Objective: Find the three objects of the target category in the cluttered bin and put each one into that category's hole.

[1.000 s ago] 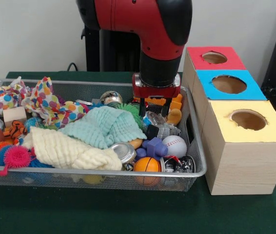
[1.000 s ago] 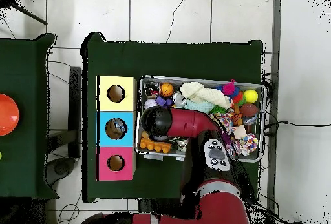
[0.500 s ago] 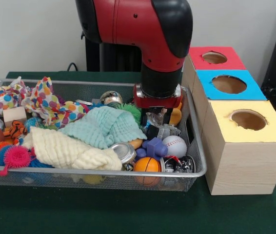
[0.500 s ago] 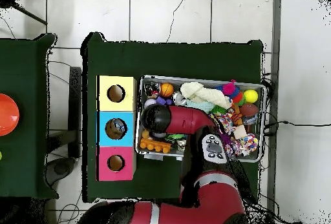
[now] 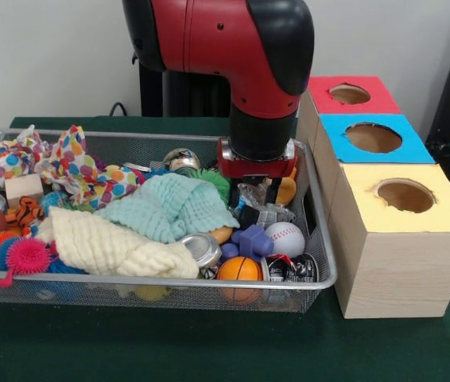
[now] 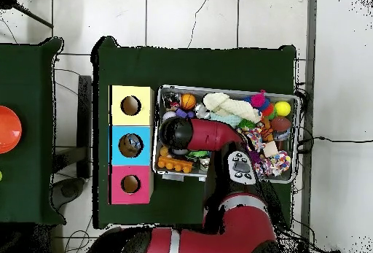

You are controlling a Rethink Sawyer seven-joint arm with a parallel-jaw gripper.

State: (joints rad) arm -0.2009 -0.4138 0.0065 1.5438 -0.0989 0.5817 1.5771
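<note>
Down in the wire bin (image 5: 320, 267) the gripper (image 5: 254, 191) sits buried among the toys, fingers hidden, so I cannot tell whether it holds anything. Overhead, the arm (image 6: 207, 136) covers that corner. Two balls show nearby: a baseball (image 5: 285, 238), a basketball (image 5: 239, 269). Three holes wait alongside: red (image 5: 349, 94), blue (image 5: 373, 137), yellow (image 5: 405, 195).

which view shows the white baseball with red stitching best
The front view: the white baseball with red stitching lies unobstructed near the wire mesh bin's right end, beside the blue plastic block. In the overhead view the red robot arm is close to that spot, and I make it out less clearly.
</note>
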